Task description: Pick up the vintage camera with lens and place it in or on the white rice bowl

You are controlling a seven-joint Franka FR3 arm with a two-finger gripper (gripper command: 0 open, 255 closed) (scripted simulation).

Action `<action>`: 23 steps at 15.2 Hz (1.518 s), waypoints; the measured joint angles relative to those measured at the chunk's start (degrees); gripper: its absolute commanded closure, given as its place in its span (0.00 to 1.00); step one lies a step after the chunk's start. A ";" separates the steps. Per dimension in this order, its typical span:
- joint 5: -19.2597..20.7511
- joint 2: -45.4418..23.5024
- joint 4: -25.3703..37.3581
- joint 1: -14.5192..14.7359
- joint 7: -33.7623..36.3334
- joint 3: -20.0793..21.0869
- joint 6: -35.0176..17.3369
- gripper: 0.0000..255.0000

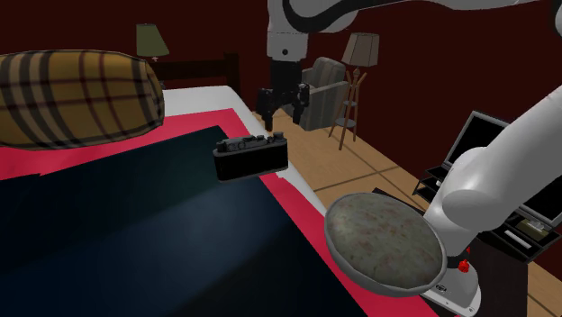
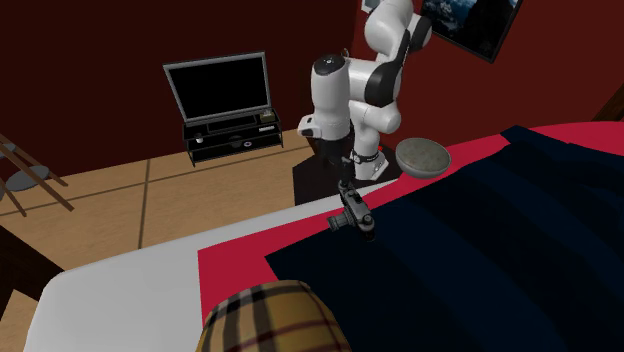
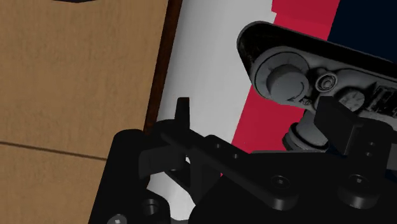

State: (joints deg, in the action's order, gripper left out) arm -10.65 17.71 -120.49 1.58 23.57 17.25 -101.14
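Note:
The vintage camera (image 1: 250, 158) is black with a silver top and stands upright on the dark blue blanket (image 1: 135, 225) near the bed's edge. My gripper (image 1: 284, 101) hangs open just above it, a little toward the shoulder view's right. In the wrist view the camera's top with its dials (image 3: 305, 76) lies beside one fingertip (image 3: 340, 124), not between the two; the other fingertip (image 3: 183, 114) stands over the white sheet. The bowl (image 1: 383, 241) is grey and mottled, at the bed's edge by the robot's base. From the second exterior view the camera (image 2: 358, 222) and bowl (image 2: 422, 157) are well apart.
A plaid pillow (image 1: 77, 95) lies at the head of the bed. A red cover (image 1: 270, 185) and white sheet border the blanket. Beyond the bed edge are wooden floor, an armchair (image 1: 324, 86), a floor lamp (image 1: 358, 54) and a TV on a low stand (image 2: 218, 87).

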 measured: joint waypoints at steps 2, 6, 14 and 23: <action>0.24 -5.02 3.99 -0.08 3.76 1.41 -0.13 0.00; 1.19 -14.03 12.58 0.51 11.92 3.70 -0.06 0.00; 2.22 -21.26 13.64 1.89 16.54 5.04 -13.50 0.00; 1.89 -21.03 11.27 1.97 16.19 5.23 -6.16 1.00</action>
State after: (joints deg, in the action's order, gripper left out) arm -8.76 -3.32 -109.22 3.55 39.76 22.47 -107.30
